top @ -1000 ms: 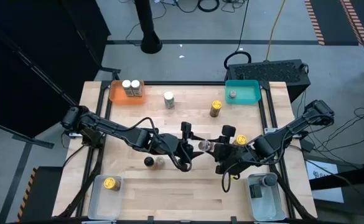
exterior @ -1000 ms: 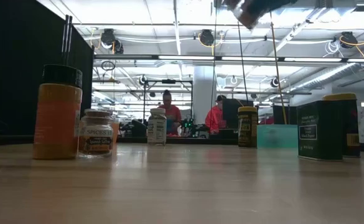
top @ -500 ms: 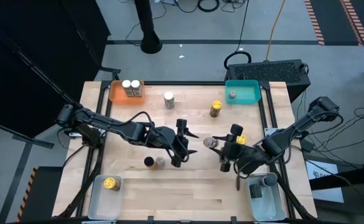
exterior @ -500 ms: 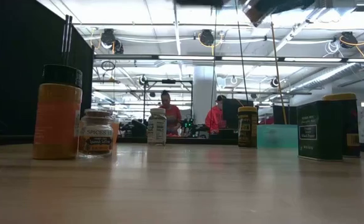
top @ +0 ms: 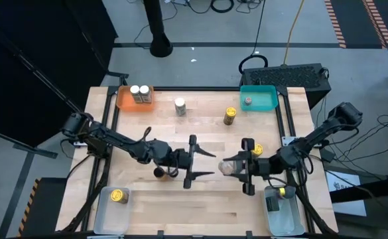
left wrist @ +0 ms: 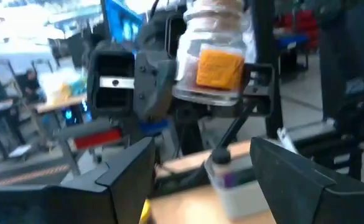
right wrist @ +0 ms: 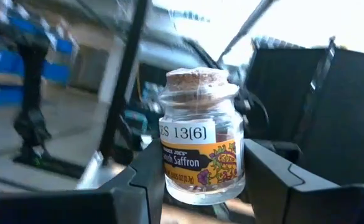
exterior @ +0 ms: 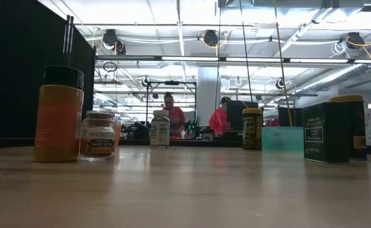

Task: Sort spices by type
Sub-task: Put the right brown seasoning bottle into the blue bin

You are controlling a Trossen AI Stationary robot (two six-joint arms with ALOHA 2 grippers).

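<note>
Wooden desk mid-span: right hand grips cork-stoppered clear glass saffron jar lengthwise toward wide-spread left hand, yellow tin beyond.

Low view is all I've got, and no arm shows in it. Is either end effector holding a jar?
Observer: Yes. The right end effector holds a cork-topped saffron jar above mid-table.
Operator: And the left one?
Observer: The left end effector is open and empty, facing that jar.
Operator: Anything in the clear tray by the left arm?
Observer: One yellow-lidded jar stands in that clear tray.
</note>
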